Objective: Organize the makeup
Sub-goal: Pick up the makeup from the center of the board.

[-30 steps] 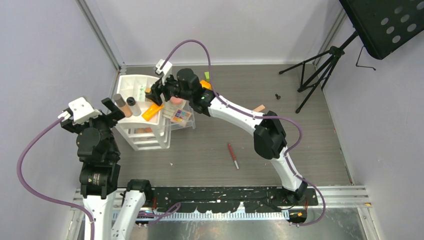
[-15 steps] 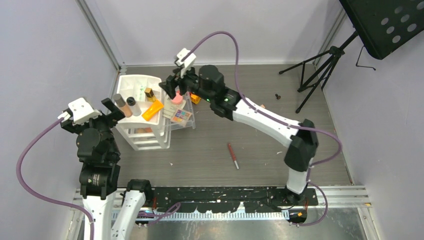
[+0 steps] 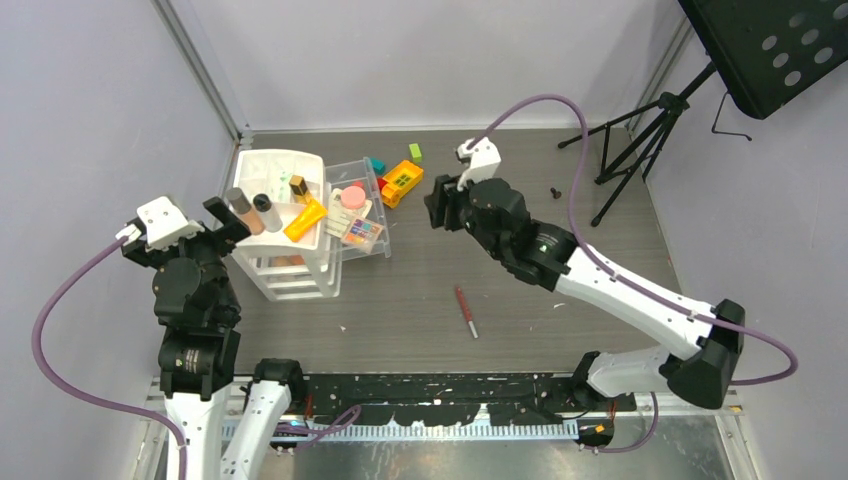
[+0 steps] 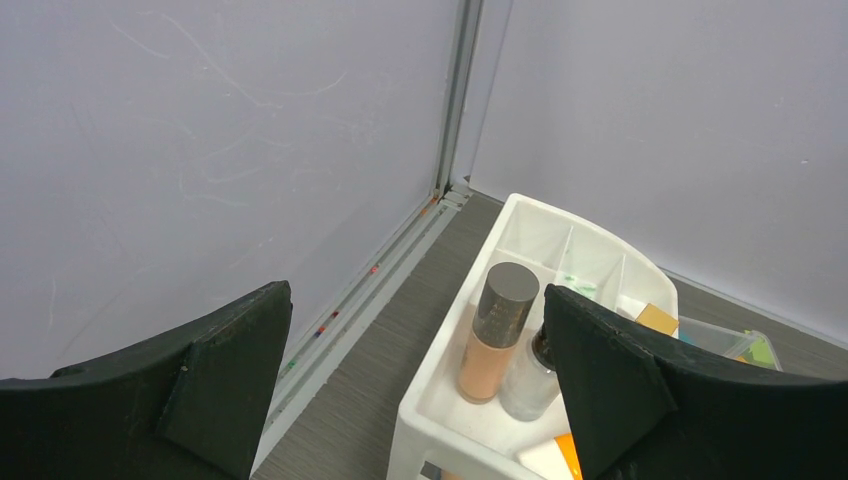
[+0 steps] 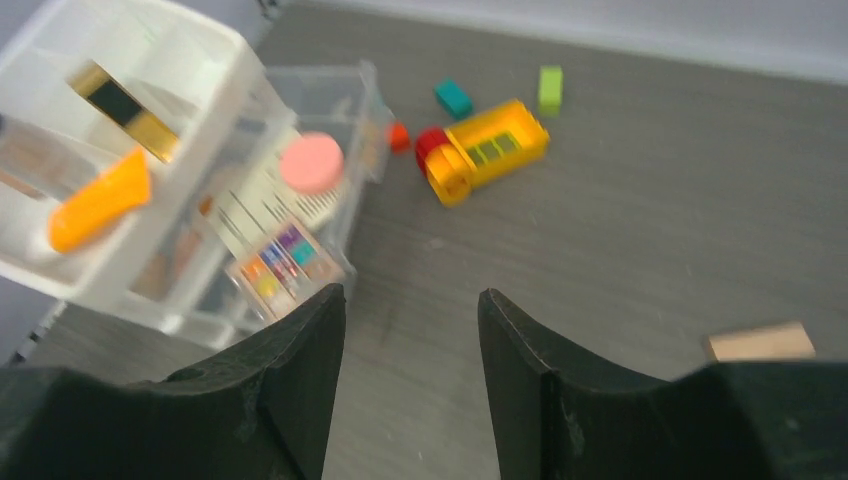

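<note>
Saw the left gripper [image 4: 418, 296] released, fingers spread wide with nothing between, hovering just left of the organizer [image 3: 262, 158]. Found the right gripper [image 5: 410, 300] likewise parted and empty, raised over the floor [image 3: 400, 300] to the right of the clear tray [image 3: 388, 240], apart from all the makeup.

Noted in the organizer's top a beige bottle [image 4: 495, 340] and a clear bottle [image 4: 522, 385] upright side by side at the left, a lipstick [image 3: 298, 187] farther in, and an orange tube [image 3: 305, 220] lying tilted at the near right. Spotted a pink compact [image 5: 311, 163] and, nearer, a palette [image 5: 280, 265] in the tray, set against the organizer's right side.

Found a red pencil [image 3: 466, 311] alone on the floor, nearer than the rest and well apart from the organizer. Saw a toy brick [image 5: 487, 150] just right of the tray, with a teal block [image 5: 454, 99] and a green block [image 5: 549, 88] lying farther back.
</note>
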`<action>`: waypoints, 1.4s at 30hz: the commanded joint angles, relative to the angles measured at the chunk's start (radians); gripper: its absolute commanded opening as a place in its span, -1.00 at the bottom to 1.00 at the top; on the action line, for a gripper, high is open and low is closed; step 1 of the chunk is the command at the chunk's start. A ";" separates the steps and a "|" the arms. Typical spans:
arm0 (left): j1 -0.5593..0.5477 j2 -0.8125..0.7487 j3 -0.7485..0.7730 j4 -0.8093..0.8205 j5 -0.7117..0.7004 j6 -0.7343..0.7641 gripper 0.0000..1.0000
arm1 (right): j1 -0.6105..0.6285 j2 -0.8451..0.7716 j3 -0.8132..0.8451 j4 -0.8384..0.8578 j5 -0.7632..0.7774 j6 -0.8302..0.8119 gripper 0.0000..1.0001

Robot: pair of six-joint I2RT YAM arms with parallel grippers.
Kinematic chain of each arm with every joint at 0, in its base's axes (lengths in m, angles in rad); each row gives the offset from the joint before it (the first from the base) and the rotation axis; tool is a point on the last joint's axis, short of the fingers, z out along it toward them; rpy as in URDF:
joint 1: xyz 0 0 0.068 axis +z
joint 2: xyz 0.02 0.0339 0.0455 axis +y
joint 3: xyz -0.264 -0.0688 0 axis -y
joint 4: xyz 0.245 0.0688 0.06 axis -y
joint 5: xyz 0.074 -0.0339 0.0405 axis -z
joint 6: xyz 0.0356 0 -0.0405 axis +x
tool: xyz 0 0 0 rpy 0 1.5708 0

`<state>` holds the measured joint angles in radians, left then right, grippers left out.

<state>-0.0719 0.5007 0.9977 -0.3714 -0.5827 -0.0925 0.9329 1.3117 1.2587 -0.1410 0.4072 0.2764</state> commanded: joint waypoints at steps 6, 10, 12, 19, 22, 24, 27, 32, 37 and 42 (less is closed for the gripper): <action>-0.002 0.011 0.002 0.031 -0.005 0.011 0.99 | 0.002 -0.084 -0.163 -0.450 0.059 0.246 0.11; -0.003 0.016 0.002 0.032 0.000 0.010 0.99 | 0.021 -0.092 -0.262 -0.490 0.000 0.344 0.11; -0.002 0.019 0.001 0.031 0.005 0.009 0.99 | 0.045 -0.103 -0.330 -0.469 -0.014 0.385 0.11; -0.003 0.024 0.002 0.028 0.017 0.005 0.99 | 0.125 -0.072 -0.457 -0.422 -0.026 0.458 0.05; -0.002 0.028 0.002 0.029 0.018 0.005 0.99 | 0.135 -0.052 -0.482 -0.387 -0.037 0.465 -0.02; -0.002 0.027 0.002 0.028 0.021 0.005 0.99 | 0.137 -0.034 -0.495 -0.371 -0.047 0.466 -0.04; -0.003 0.024 0.000 0.028 0.020 0.006 0.99 | 0.136 0.002 -0.501 -0.372 -0.054 0.463 -0.04; -0.003 0.019 -0.002 0.026 0.024 0.005 0.99 | 0.136 0.042 -0.526 -0.344 -0.044 0.472 -0.05; -0.004 0.019 -0.002 0.027 0.029 0.006 0.99 | 0.137 0.057 -0.574 -0.272 -0.070 0.484 -0.12; -0.003 0.020 -0.002 0.027 0.032 0.007 0.99 | 0.137 0.083 -0.585 -0.253 -0.093 0.478 -0.22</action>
<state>-0.0719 0.5205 0.9977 -0.3717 -0.5629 -0.0925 1.0653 1.3785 0.6769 -0.4538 0.3206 0.7357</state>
